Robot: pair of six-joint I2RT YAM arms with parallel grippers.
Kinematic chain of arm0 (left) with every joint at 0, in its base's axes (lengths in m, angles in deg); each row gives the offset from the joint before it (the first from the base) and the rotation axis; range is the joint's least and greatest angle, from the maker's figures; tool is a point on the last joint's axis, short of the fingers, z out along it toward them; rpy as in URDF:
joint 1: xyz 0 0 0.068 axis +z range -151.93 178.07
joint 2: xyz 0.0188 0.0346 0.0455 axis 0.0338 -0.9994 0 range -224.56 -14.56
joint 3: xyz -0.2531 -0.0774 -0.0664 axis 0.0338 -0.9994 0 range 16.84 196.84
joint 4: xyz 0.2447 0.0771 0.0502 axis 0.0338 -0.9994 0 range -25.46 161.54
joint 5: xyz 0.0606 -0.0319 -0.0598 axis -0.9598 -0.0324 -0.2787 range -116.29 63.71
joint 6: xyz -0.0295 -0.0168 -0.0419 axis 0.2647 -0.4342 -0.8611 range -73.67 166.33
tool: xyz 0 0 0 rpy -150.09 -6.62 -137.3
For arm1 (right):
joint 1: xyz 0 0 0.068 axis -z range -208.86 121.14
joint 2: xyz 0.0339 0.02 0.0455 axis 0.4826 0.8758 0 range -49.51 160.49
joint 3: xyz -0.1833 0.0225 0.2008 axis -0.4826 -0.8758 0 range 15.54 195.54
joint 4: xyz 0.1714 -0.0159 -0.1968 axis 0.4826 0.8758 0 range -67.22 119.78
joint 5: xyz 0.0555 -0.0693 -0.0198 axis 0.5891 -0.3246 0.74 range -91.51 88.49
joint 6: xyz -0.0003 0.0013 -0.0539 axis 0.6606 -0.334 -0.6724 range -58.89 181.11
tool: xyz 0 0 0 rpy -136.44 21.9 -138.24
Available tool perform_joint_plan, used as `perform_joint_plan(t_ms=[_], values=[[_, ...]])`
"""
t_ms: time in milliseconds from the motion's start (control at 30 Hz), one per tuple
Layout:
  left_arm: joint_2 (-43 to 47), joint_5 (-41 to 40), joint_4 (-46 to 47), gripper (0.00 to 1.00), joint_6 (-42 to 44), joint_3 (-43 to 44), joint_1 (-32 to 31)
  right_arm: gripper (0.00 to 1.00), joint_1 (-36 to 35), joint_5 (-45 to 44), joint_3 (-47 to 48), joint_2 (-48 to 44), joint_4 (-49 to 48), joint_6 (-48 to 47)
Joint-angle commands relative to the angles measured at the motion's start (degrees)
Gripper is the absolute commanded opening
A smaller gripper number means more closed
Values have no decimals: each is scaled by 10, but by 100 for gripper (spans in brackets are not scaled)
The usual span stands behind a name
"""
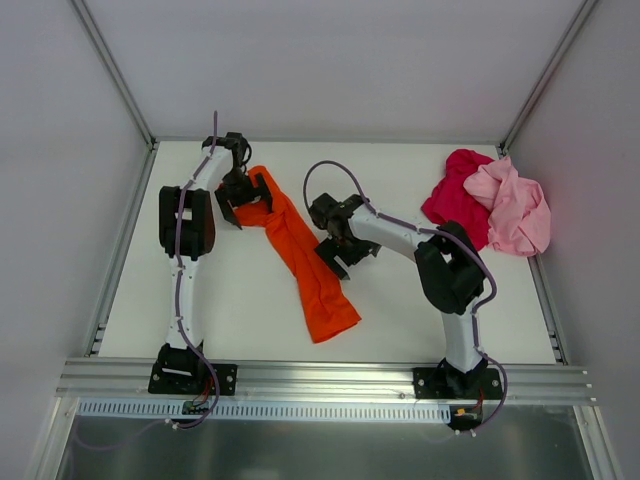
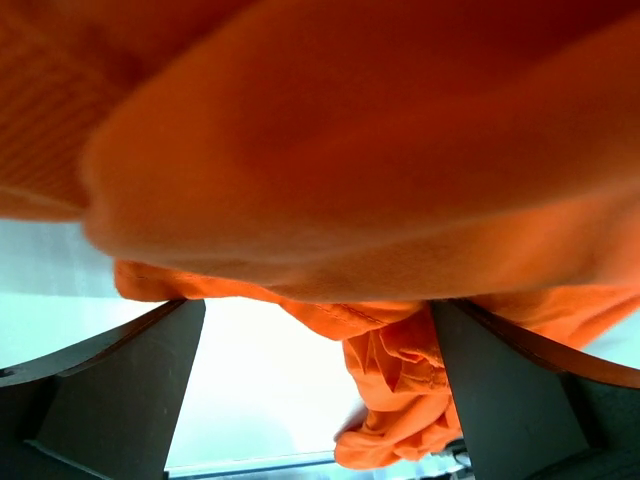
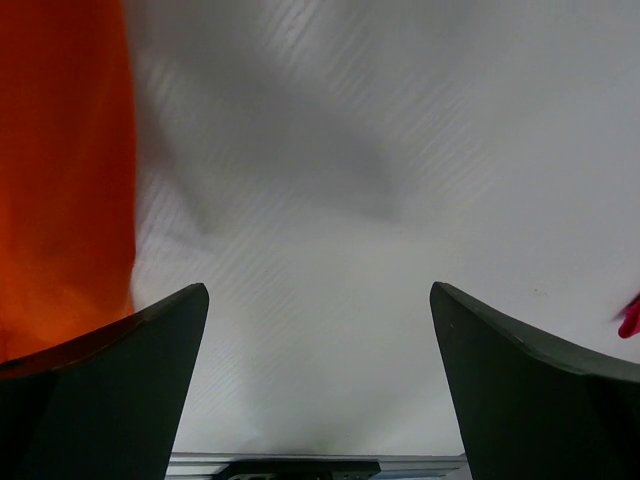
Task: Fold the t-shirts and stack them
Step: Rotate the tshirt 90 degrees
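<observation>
The orange t-shirt [image 1: 300,255] lies as a long crumpled strip from the back left toward the table's front middle. My left gripper [image 1: 245,197] is over its far end with jaws wide open. In the left wrist view [image 2: 318,400] orange cloth [image 2: 350,150] fills the top and bunches against the right finger [image 2: 500,400]. My right gripper [image 1: 345,257] is open and empty, low over bare table just right of the strip's middle. In its wrist view [image 3: 318,380] the orange cloth [image 3: 60,180] is at the left. The red t-shirt [image 1: 455,195] and the pink t-shirt [image 1: 515,210] lie crumpled together at the back right.
The white table [image 1: 230,290] is bounded by grey walls with metal posts at the left, back and right. A metal rail [image 1: 320,378] runs along the front edge. A sliver of red cloth [image 3: 630,318] shows at the right edge of the right wrist view.
</observation>
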Motion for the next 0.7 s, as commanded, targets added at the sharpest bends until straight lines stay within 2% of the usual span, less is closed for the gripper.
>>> perform_joint_plan(t_ms=[0, 367, 667], values=[[-31, 117, 63, 99, 3, 8, -23, 100, -11, 40, -4, -32, 14, -13], [-67, 213, 112, 99, 1, 33, -47, 100, -15, 49, -17, -50, 21, -23], [-56, 245, 161, 99, 1, 34, -71, 100, -16, 62, -29, -58, 21, -26]])
